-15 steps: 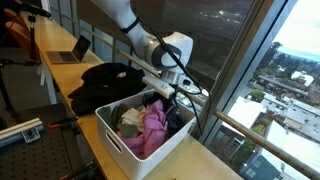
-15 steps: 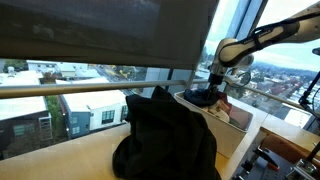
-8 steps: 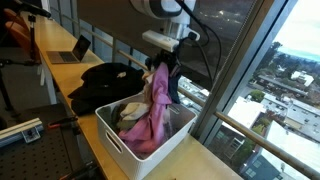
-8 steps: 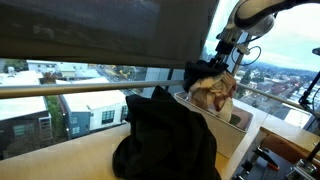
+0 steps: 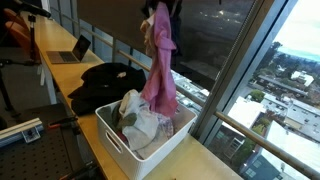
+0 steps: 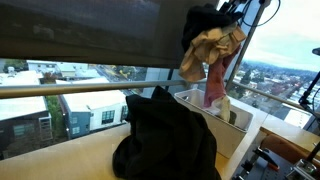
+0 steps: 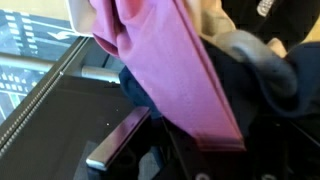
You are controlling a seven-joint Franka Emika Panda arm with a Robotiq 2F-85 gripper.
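Saw an open laptop (image 5: 70,50) at the far left of the bench (image 5: 52,72) in an exterior view; found right of it a black garment (image 5: 105,82) lying heaped on the bench, just beside the far corner of a white bin (image 5: 150,152); noted loose clothes (image 5: 140,122), pale and grey, piled inside the bin; traced the pink garment (image 5: 160,65) hanging straight down from the top edge of the picture, over the bin, its lower end near the pile, though could not tell whether touching; caught, right of all that, the window (image 5: 250,90) with the city far below. Found in the wrist view the fingers (image 7: 118,140) closed, clamped on the pink garment, with dark cloth bunched just beside it; picked out in an exterior view a beige cloth (image 6: 212,45) gathered up high with the pink one, well above the bin.
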